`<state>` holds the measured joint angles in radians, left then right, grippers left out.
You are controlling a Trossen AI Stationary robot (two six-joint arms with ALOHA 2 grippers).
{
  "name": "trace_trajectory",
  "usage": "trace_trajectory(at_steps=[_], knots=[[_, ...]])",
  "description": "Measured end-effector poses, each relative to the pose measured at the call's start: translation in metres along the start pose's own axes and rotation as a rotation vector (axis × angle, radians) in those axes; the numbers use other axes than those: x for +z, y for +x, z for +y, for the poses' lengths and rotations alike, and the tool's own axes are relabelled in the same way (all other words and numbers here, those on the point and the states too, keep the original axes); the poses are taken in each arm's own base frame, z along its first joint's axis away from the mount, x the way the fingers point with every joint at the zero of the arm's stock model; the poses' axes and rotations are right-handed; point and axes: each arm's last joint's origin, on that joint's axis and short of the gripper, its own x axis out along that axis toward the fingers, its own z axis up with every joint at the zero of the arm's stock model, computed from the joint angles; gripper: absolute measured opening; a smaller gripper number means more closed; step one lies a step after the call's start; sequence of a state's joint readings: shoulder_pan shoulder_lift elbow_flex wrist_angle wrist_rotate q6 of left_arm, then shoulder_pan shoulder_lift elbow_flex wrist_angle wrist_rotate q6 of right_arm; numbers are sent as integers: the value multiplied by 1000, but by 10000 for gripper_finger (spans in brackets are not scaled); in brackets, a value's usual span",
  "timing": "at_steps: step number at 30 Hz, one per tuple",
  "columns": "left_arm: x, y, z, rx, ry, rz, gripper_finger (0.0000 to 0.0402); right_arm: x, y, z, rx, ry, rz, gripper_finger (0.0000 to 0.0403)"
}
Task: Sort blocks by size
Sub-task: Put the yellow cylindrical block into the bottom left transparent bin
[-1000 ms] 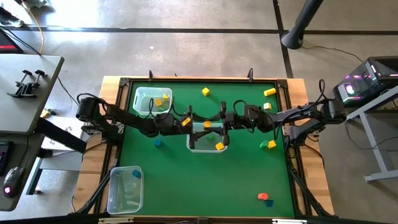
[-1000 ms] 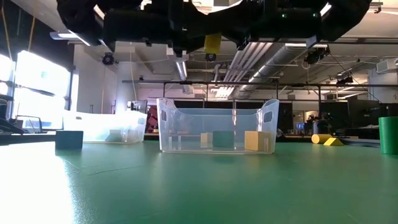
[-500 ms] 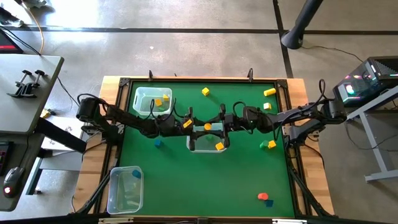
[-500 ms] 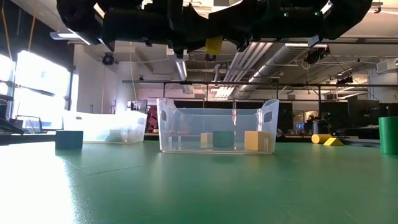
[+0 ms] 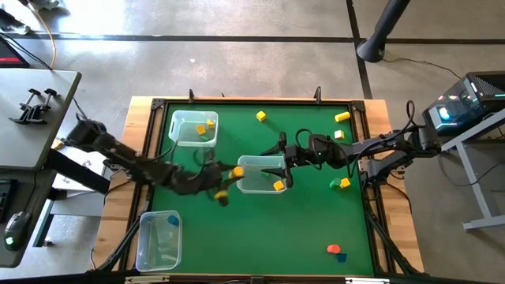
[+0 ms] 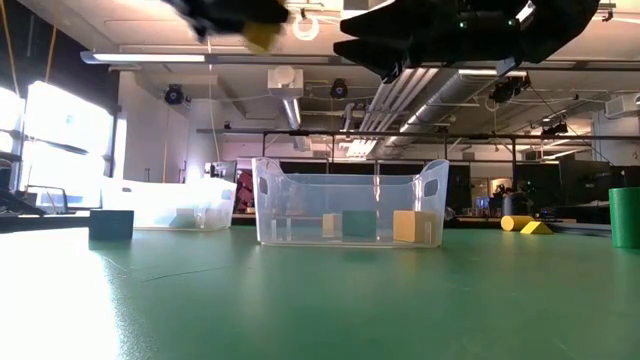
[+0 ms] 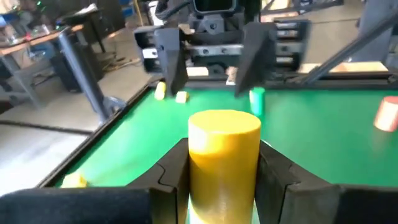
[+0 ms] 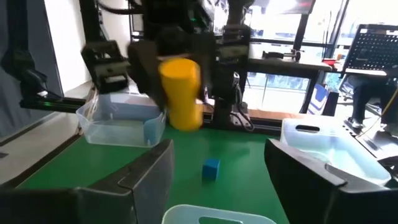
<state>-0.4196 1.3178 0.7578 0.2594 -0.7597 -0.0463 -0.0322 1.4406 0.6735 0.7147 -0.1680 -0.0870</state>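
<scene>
My left gripper (image 5: 234, 173) is shut on a yellow cylinder block (image 7: 224, 155), high above the table just left of the middle clear bin (image 5: 251, 188). The cylinder also shows in the right wrist view (image 8: 181, 92). My right gripper (image 5: 282, 155) is open and empty above the middle bin's far right part, facing my left gripper. The middle bin holds a yellow block (image 5: 278, 185) and a green one (image 6: 358, 223). Loose blocks lie on the green mat: yellow ones (image 5: 260, 116) (image 5: 342, 117), a yellow and green pair (image 5: 339, 183), a red one (image 5: 332, 249). My left gripper pinches the yellow cylinder by its curved side (image 7: 198, 171) between its two fingers. The fingers come about level from the table's left and lie across the cylinder. The cylinder is lifted clear of the table, and its flat end (image 7: 224, 123) sticks out past the fingers.
A clear bin with yellow blocks (image 5: 193, 126) stands at the far left. A clear bin with a blue block (image 5: 158, 239) stands at the near left. A small blue block (image 8: 211, 169) lies on the mat. The mat's near middle is open green surface (image 5: 268, 237).
My left gripper has swung from above the middle bin's far left part toward the table's near left, now shut on the yellow cylinder, which stays lifted clear. In the low view it has gone to the left and upward.
</scene>
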Motion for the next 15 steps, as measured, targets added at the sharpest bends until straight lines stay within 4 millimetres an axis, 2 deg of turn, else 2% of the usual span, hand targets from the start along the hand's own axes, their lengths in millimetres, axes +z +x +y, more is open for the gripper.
trace_trajectory(at_steps=[4, 7, 11, 15], knots=[[0, -41, -18, -3, -26, 7, 100, 0, 0, 0, 1, -9, -3, 250], [-2, -54, -28, -12, -36, -10, 100, 1, 0, 0, 13, -27, -7, 250], [-3, -48, -35, -6, -26, -36, 100, -1, 0, 7, 122, -113, -2, 250], [-1, -30, -36, 16, -12, -78, 100, -9, 9, 19, 188, -155, -16, 250]])
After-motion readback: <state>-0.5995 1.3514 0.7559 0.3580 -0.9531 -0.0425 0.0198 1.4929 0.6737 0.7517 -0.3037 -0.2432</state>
